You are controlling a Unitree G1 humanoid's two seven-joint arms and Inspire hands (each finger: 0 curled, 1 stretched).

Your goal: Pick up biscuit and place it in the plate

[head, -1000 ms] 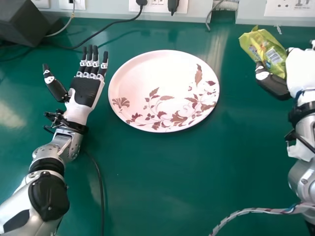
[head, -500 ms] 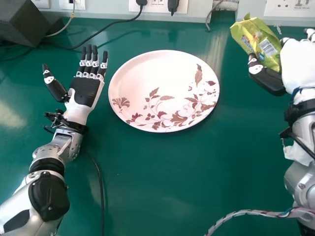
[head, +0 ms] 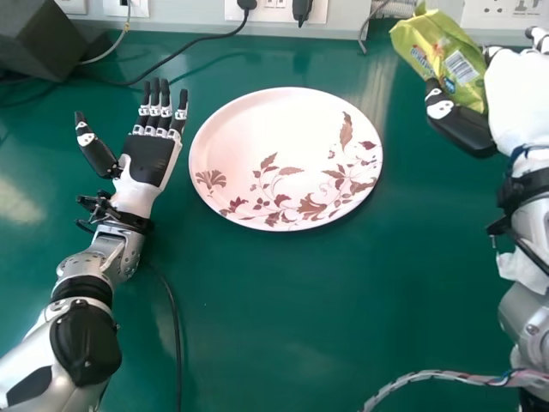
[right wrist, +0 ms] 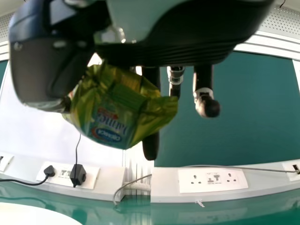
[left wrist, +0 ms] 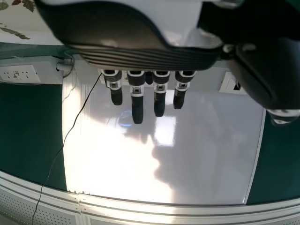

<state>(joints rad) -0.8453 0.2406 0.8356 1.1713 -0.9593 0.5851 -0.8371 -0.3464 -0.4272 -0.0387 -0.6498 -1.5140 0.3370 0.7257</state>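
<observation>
Change over the last 1.0 s: the right hand, carrying the crinkled yellow-green foil biscuit packet, has shifted leftward in the head view, closer to the plate. Packet is pinched between thumb and fingers, held clear of the table, beyond and to the right of the plate, still apart from it. Left hand unchanged: open, palm up, fingers straight, left of the plate.

Reading: pick done, transfer under way; place outstanding. Next move should carry the packet further left and back toward the robot, then lower and release. Risk: a slick wrapper may slip or land on the rim.

Surface: glossy green table; a black cable runs near the left forearm. Round white plate with reddish-brown leaf print lies flat mid-table, no packet on it. Dark box at the far left.

Room: white socket panel along the table's back edge, 2 black plugs in the head view; beyond, glossy whiteboard and dark green wall panel
</observation>
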